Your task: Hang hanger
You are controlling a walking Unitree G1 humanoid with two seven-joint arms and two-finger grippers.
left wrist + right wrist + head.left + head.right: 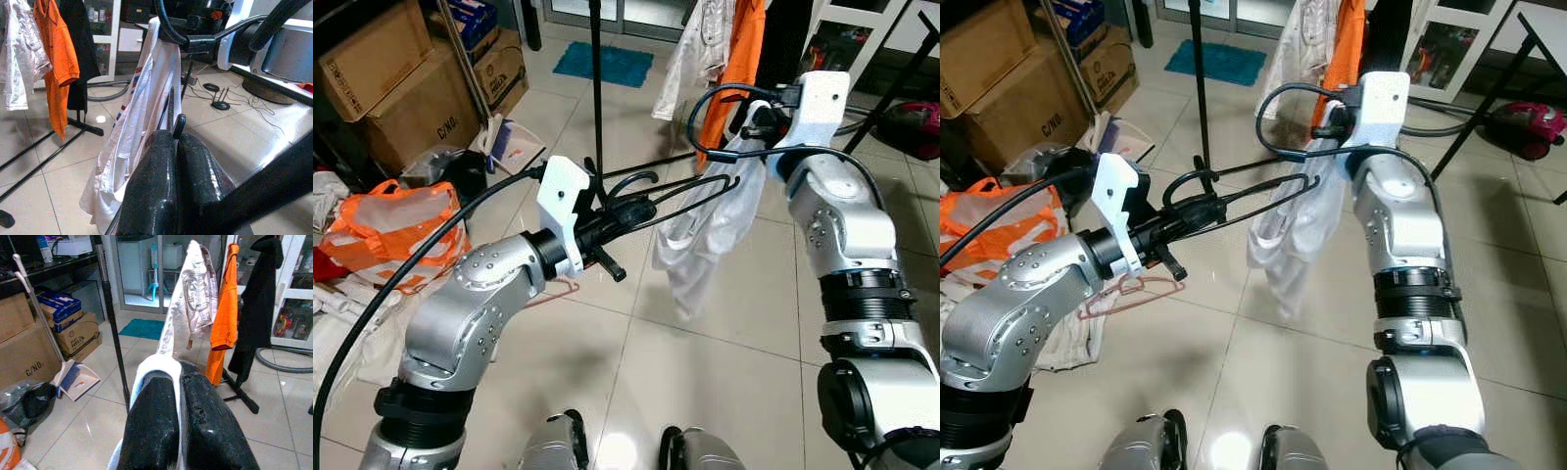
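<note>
between the two arms, above the tiled floor (724,323), one black wire hanger (680,201) is empty beside one white shirt (690,245). left hand (171,147) has its two fingers pressed together, clamped on the hanger wire at the hook end; the hook (626,183) curls up just above the fingers. right hand (178,382) has its two fingers shut on white shirt fabric near the other end of the hanger, held up high, and the shirt droops down between the arms. beyond them stands one black garment rack pole (597,78). three garments hang on the rack: one whitish jacket (193,293), one orange shirt (225,318), one black garment (257,298). one teal mat (604,63) lies on the floor behind the pole. on the robot's left: cardboard boxes (396,88) stacked, at least three, one orange plastic bag (396,230), one dustpan (76,377), and one pink hanger (1131,294) lying on the floor.
</note>
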